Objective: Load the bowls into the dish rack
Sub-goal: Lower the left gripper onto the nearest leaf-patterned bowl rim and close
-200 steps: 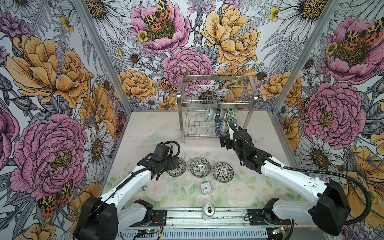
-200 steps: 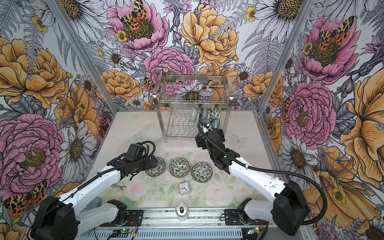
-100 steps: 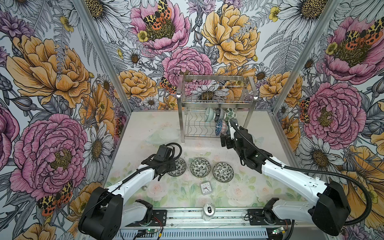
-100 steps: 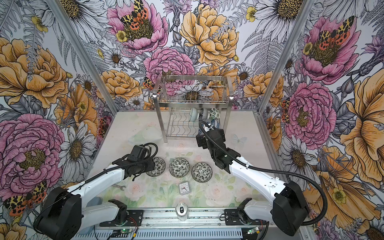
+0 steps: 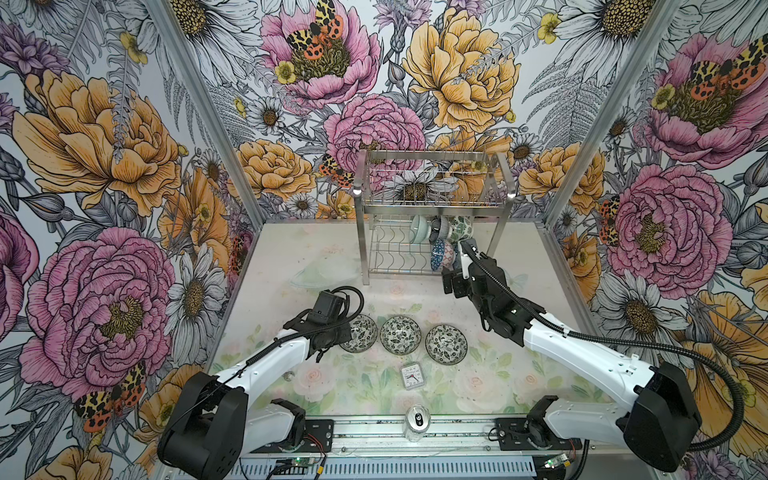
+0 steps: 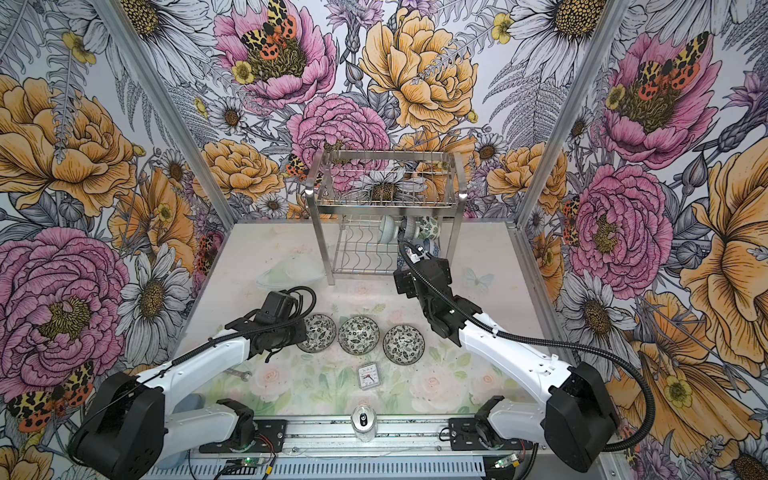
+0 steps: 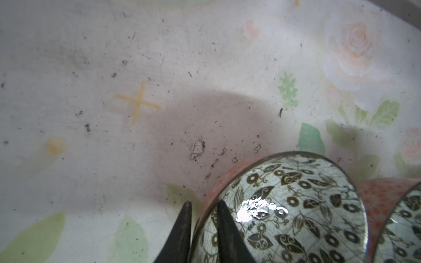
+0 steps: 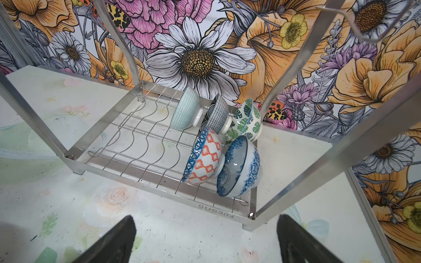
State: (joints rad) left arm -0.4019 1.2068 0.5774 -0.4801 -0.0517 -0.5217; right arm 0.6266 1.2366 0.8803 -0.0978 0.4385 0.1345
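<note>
Shiny steel wire rack (image 8: pixel 216 210); glossy ceramic bowls (image 7: pixel 296 205).

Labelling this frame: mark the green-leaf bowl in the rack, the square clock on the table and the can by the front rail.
green-leaf bowl (image 8: pixel 240 119): right wrist view, on its outer wall.
square clock (image 5: pixel 411 376): in a top view, on its dial.
can (image 5: pixel 417 419): in a top view, on its lid.

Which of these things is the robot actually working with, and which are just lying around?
Belonging to the job: dish rack; in it, teal bowl, navy grid bowl, green-leaf bowl, orange-diamond bowl, blue floral bowl; on the table, leftmost leaf-print bowl, pinched at the rim by the jaws of the left gripper, middle leaf-print bowl, right leaf-print bowl.
Just lying about: small clock, drink can, wrench.
</note>
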